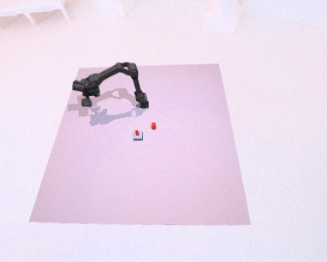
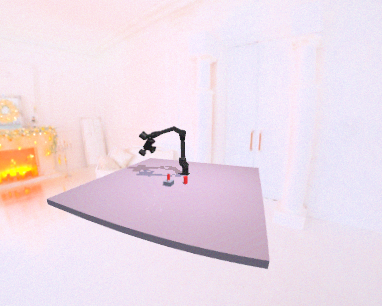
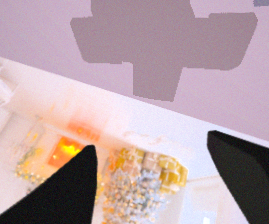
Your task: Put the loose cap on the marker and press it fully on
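The holder block (image 1: 138, 137) (image 2: 168, 183) is a small grey square on the table. The marker (image 1: 137, 133) (image 2: 168, 177) shows as a short, narrow red upright piece in it. The red cap (image 1: 153, 126) (image 2: 185, 180) stands on the table beside the block, apart from it. My gripper (image 3: 152, 145) is open and nothing shows between its fingers. In the top and exterior views it hangs raised on the left, well away from marker and cap. The wrist view shows neither marker nor cap. The exact fingertips are too small to make out in the top and exterior views.
The pinkish table (image 1: 181, 180) (image 2: 212, 215) bears the arm base (image 1: 142, 102) (image 2: 184, 168), close behind the block and cap. The arm arches out to the left, with its shadow on the table. The wrist view shows the table edge and the room beyond.
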Motion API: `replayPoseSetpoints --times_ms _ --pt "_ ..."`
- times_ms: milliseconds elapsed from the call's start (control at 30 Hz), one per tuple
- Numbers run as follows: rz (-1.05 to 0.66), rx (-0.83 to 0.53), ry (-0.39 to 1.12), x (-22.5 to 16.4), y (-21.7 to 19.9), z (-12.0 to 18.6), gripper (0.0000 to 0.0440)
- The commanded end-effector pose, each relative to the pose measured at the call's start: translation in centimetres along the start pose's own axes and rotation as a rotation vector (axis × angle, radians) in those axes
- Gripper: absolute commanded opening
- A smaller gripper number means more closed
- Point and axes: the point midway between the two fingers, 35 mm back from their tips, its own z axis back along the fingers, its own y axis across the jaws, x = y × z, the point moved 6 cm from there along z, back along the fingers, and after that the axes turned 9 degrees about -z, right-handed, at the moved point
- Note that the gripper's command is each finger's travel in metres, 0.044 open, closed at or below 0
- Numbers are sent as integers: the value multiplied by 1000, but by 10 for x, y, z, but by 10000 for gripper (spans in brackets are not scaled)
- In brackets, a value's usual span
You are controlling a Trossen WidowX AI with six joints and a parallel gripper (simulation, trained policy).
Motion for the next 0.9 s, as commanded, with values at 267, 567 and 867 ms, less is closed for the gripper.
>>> replayPoseSetpoints --times_ms 267,567,867 --pt "-22 -92 11 -2 -36 12 296" --pt "30 -158 19 -2 -63 24 299" --pt "90 -222 25 0 -89 37 301"
